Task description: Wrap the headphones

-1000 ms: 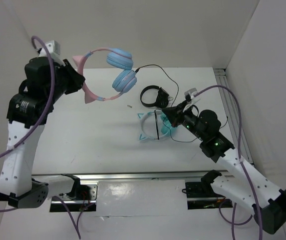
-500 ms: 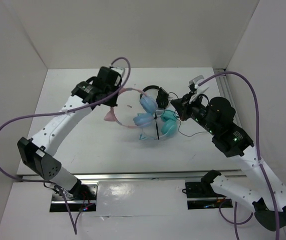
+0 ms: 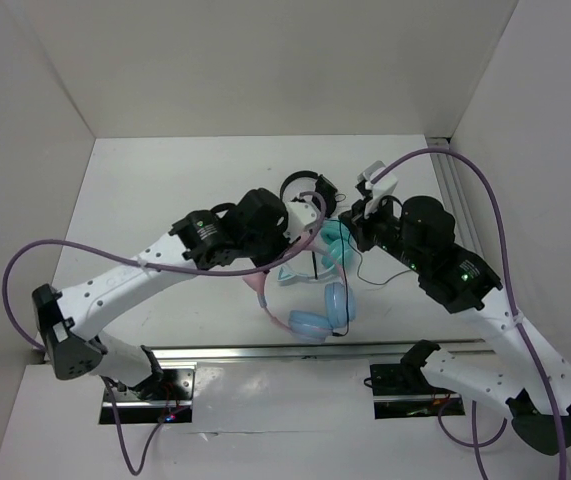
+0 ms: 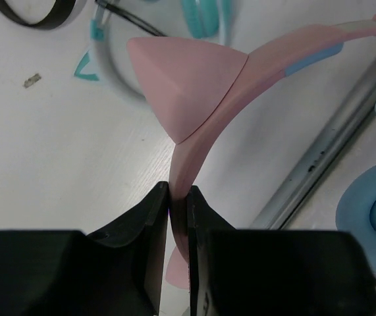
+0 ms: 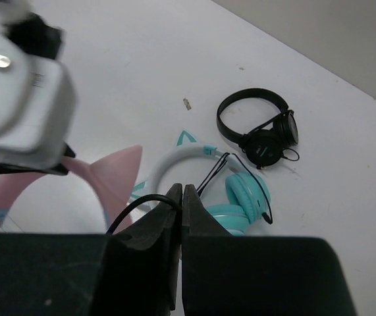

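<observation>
The headphones (image 3: 310, 325) have a pink cat-eared headband (image 4: 253, 59) and light blue ear cups (image 4: 372, 210). They hang in my left gripper above the table's middle. My left gripper (image 3: 270, 262) (image 4: 178, 197) is shut on the headband just below one pink cat ear (image 4: 188, 85). My right gripper (image 3: 350, 225) (image 5: 182, 194) hovers over the table's middle, shut on the thin black cable (image 5: 135, 207), which loops out to the left of its fingers.
White-and-teal cat-ear headphones (image 3: 330, 250) (image 5: 240, 194) lie under the right gripper. Smaller black headphones (image 3: 305, 190) (image 5: 260, 128) lie behind them. A metal rail (image 3: 265, 352) (image 4: 326, 151) runs along the front edge. White walls close in the left, back and right.
My left arm has swung the headphones from high at the back left, down to over the middle of the table. My right gripper has shifted slightly and stays shut on the cable.
</observation>
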